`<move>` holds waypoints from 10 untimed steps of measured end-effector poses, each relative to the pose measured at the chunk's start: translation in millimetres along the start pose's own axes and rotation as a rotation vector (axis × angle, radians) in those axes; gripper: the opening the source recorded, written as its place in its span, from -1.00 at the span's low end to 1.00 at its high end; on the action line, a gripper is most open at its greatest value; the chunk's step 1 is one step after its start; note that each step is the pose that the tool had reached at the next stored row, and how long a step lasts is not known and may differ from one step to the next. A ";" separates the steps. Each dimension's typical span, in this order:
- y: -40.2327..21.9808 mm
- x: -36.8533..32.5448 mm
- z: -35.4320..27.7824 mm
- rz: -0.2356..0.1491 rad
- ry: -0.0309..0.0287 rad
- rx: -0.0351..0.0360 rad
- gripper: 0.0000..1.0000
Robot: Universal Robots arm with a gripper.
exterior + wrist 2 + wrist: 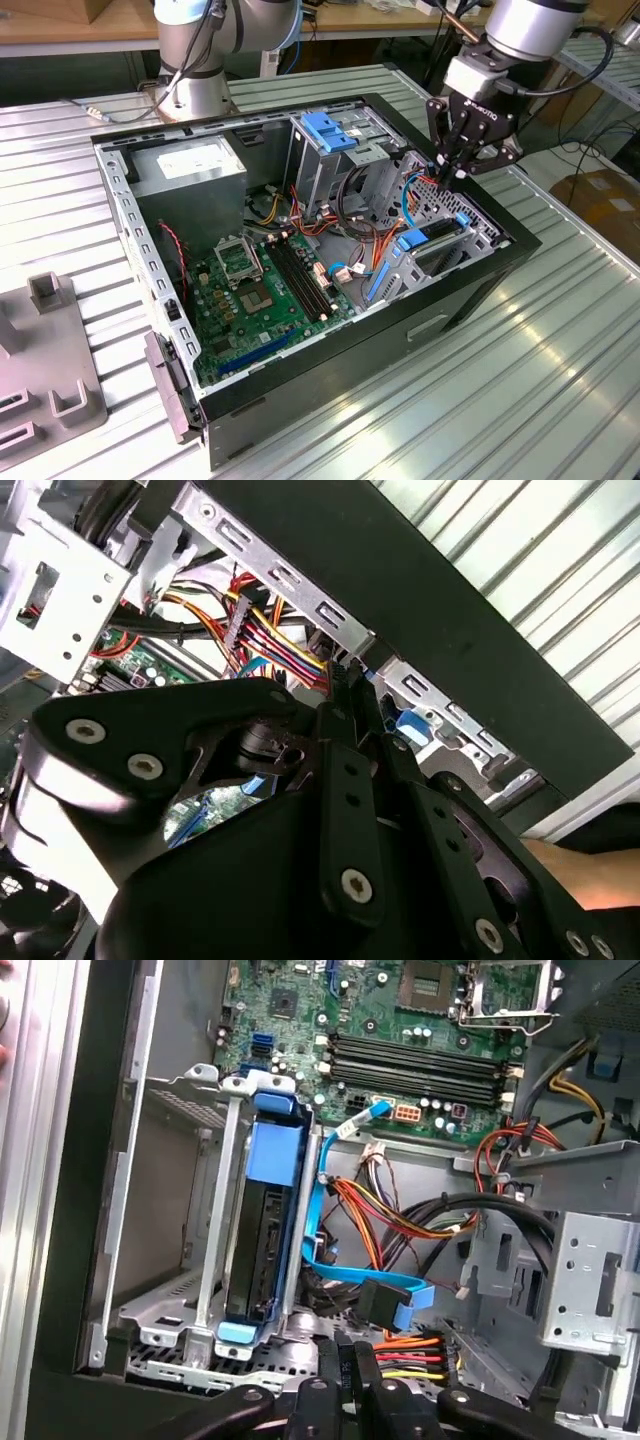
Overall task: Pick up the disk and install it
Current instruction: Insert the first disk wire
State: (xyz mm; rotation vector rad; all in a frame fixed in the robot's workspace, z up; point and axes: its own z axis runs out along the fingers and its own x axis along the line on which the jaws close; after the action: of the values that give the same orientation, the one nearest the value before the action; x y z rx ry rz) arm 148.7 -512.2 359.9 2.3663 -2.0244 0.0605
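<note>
I saw bright, even light; glare streaked the ribbed silver metal tabletop point(540, 370); the close black end effector point(347, 685) looked soft.

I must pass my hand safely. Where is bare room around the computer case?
Free: the ribbed table beside the case, toward the exterior view's lower right. Crowded: inside, cables fill the gap beside the disk, under the gripper.

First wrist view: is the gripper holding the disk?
No, the disk stands in its slot in the grey metal cage, apart from the gripper.
</note>
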 end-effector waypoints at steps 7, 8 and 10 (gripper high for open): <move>7.9 16.3 0.8 0.007 0.0002 -0.0003 -0.65; 8.3 16.3 0.9 0.013 0.0002 -0.0006 -0.65; 8.9 16.1 1.4 0.028 0.0002 -0.0013 -0.65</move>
State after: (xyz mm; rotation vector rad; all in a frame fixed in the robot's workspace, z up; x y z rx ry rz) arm 142.4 -529.5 359.2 2.3377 -2.0565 0.0599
